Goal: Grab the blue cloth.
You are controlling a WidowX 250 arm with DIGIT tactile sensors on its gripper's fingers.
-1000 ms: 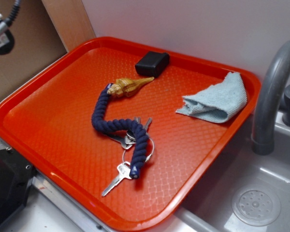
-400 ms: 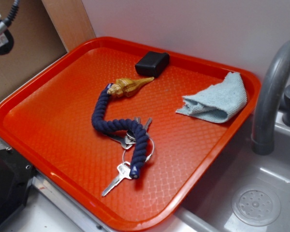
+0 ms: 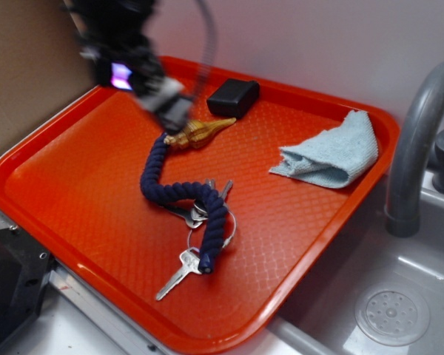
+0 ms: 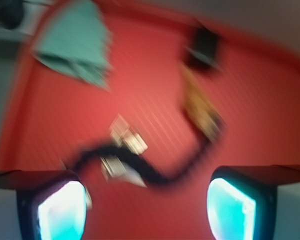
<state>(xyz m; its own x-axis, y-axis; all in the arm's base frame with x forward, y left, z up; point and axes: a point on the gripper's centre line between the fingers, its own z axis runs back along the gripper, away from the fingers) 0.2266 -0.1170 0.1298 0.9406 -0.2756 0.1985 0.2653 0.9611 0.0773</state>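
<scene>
Red tray (image 3: pixel 74 185) beside sink (image 3: pixel 399 296): blue cloth (image 3: pixel 329 157) lay folded at far right corner. Gripper (image 3: pixel 170 111), blurred above gold shell (image 3: pixel 200 132), jaws spread wide, empty; well apart from cloth.

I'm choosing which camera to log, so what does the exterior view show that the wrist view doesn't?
Only the exterior view shows the sink and faucet clearly beside the tray, and the blurred gripper seen from outside, above the gold shell.

Only the wrist view shows the two fingers set wide apart with nothing between them.

Both show the red tray, blue cloth, black box, gold shell, navy rope and keys, though the wrist view is heavily blurred.
</scene>
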